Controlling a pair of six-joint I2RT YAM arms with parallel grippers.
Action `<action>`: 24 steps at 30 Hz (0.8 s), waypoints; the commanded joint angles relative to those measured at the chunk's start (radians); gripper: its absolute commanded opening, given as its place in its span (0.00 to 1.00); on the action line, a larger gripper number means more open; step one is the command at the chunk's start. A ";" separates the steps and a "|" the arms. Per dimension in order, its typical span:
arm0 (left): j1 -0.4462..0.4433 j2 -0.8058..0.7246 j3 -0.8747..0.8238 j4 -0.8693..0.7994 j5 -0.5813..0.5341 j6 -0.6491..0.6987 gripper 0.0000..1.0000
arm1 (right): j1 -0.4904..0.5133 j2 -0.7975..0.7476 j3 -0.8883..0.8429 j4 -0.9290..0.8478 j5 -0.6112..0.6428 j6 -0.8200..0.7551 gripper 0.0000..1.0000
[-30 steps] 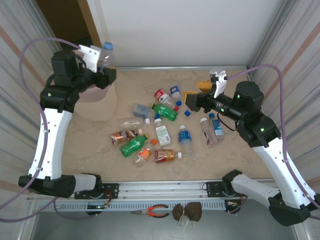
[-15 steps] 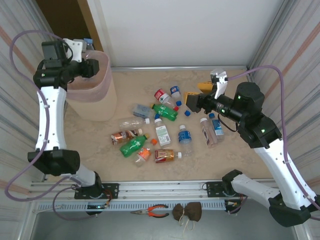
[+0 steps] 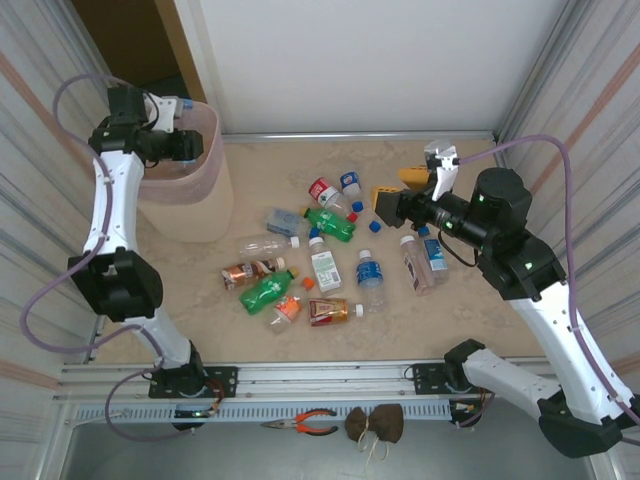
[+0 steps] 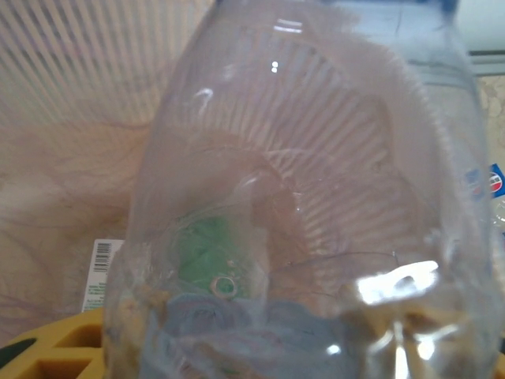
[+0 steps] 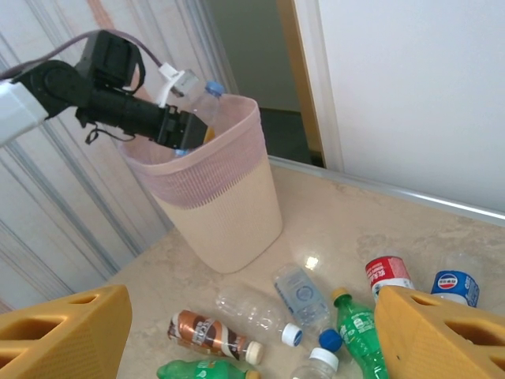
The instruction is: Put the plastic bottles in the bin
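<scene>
One clear bottle (image 5: 202, 110) has moved over bin (image 5: 229, 213).

A clear blue-capped bottle (image 5: 203, 106) is gripped by the left gripper (image 5: 185, 128) above the pink-lined bin (image 5: 229, 213) at the desk's (image 5: 355, 229) far edge. Other bottles (image 5: 252, 309) are scattered between two spread yellow fingers (image 5: 63, 332).
</scene>
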 commanded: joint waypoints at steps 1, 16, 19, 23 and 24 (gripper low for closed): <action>0.008 0.017 -0.013 -0.009 0.036 0.012 0.55 | -0.007 -0.019 -0.014 -0.004 0.016 -0.013 0.79; 0.008 0.150 -0.111 -0.018 0.063 -0.002 0.62 | -0.008 -0.013 -0.026 -0.002 0.020 -0.011 0.80; 0.008 0.173 -0.106 -0.036 0.061 -0.004 0.65 | -0.008 -0.015 -0.031 -0.001 0.024 -0.010 0.80; 0.008 0.183 -0.104 -0.050 0.055 0.000 0.68 | -0.008 -0.016 -0.038 -0.001 0.029 -0.010 0.80; 0.008 0.185 -0.103 -0.053 0.052 0.002 0.69 | -0.008 -0.018 -0.040 -0.002 0.030 -0.009 0.80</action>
